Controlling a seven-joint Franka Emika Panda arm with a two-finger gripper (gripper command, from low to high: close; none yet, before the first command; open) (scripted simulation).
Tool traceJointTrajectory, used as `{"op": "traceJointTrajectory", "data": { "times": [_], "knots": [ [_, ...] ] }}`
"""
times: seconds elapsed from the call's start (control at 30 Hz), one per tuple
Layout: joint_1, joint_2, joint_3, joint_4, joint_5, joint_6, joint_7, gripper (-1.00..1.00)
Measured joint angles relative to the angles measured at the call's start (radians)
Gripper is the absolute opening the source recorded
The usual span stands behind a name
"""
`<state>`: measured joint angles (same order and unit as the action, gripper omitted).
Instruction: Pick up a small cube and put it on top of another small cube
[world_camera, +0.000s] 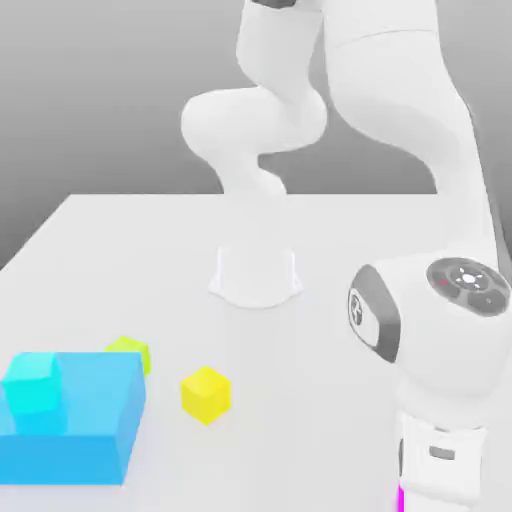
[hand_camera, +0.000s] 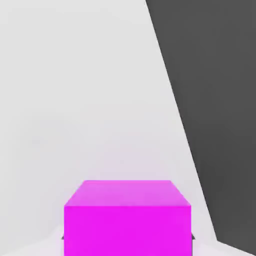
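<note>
White counter (world_camera: 150, 250) under grey haze: my arm bends low at the exterior view's lower right, jaws closed on the small magenta cube (hand_camera: 127, 217), which sits close before the hand camera. Well away from it, a yellow cube (world_camera: 206, 393) rests beside the big blue block (world_camera: 85, 420).
</note>
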<state>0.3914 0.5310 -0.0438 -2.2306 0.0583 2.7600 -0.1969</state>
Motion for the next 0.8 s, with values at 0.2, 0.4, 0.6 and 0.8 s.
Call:
{"op": "traceJointTrajectory", "data": {
  "times": [0.2,0.4,0.6,0.8],
  "knots": [
    [-0.033,-0.193,-0.059,-0.047,-0.013,-0.141,0.004,-1.0],
    [-0.165,-0.357,-0.211,-0.111,-0.03,-0.233,0.0,-1.0],
    [-0.442,-0.524,-0.376,-0.185,-0.071,-0.329,0.007,-1.0],
    [-0.633,-0.449,-0.314,-0.222,-0.005,-0.232,-0.058,1.0]
  ]
}}
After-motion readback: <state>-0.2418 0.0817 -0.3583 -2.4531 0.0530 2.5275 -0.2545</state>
